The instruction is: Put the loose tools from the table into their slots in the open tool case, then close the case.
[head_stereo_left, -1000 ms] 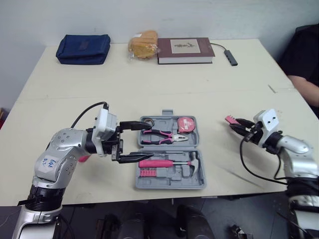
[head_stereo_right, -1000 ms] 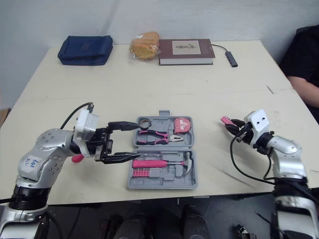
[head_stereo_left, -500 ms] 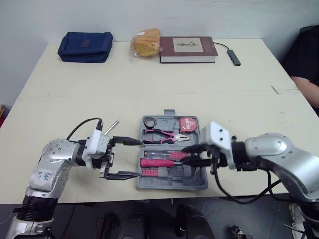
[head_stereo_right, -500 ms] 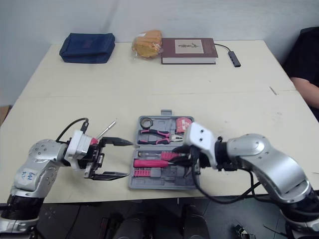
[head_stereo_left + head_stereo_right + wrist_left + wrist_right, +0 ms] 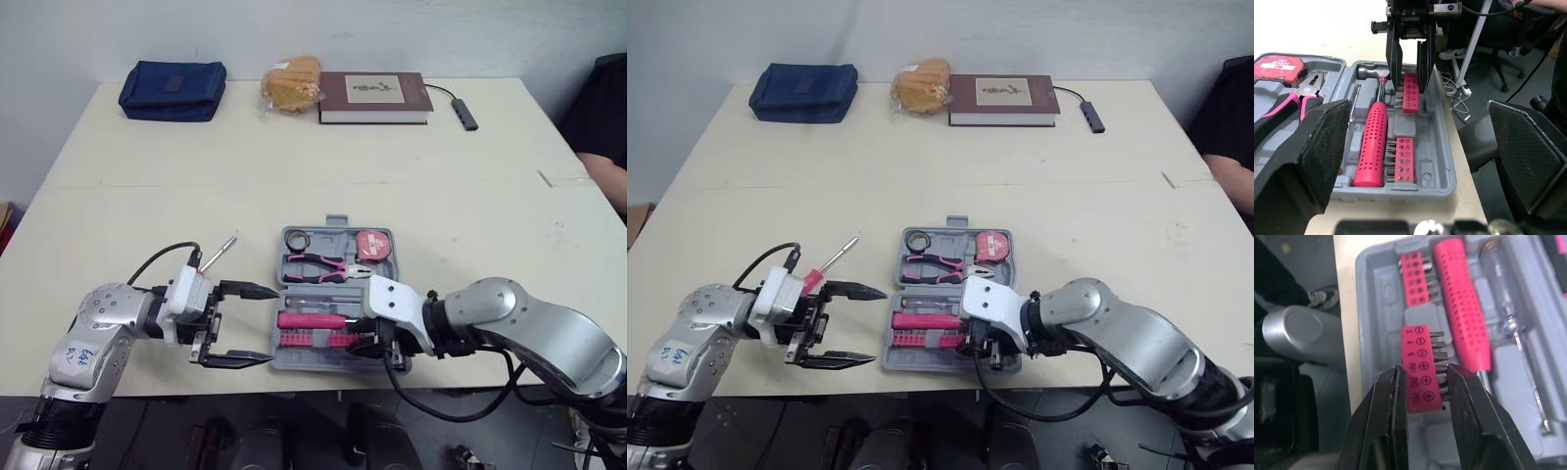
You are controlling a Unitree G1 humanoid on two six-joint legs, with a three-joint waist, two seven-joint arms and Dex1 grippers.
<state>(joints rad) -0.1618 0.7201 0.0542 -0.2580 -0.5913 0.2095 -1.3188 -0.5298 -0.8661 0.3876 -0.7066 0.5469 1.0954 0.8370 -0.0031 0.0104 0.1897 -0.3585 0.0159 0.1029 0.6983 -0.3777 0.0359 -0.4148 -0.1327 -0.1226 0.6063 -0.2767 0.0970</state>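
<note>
Currently the pink bit strip (image 5: pixel 1422 367) is clamped between the two fingers of the right gripper (image 5: pixel 1410 88), held by its long sides. It sits low over the near-right part of the open case (image 5: pixel 1436 147), by the hammer (image 5: pixel 1371 147) head. Can't tell if it's seated in its slot or just above it. A second bit strip (image 5: pixel 1403 159) lies in the same near row, further left and beside the hammer's pink handle.

The far half of the case holds pliers (image 5: pixel 323 266) and a tape measure (image 5: pixel 372 245).

The case lies flat near the front edge of the table (image 5: pixel 441 196), lid open.

Left gripper (image 5: pixel 272 325) hovers just left of the case with its fingers wide apart and nothing between them, pointing at the near half.

One loose screwdriver (image 5: pixel 838 253) lies on the table behind the left wrist, shaft angled toward the case and well short of it.

Along the far edge, left to right, are a blue pouch (image 5: pixel 171 76), a bagged bread (image 5: pixel 291 80), a book (image 5: pixel 374 84) and a small cable hub (image 5: pixel 463 108). A person's dark sleeve (image 5: pixel 607 127) shows at the right edge.
</note>
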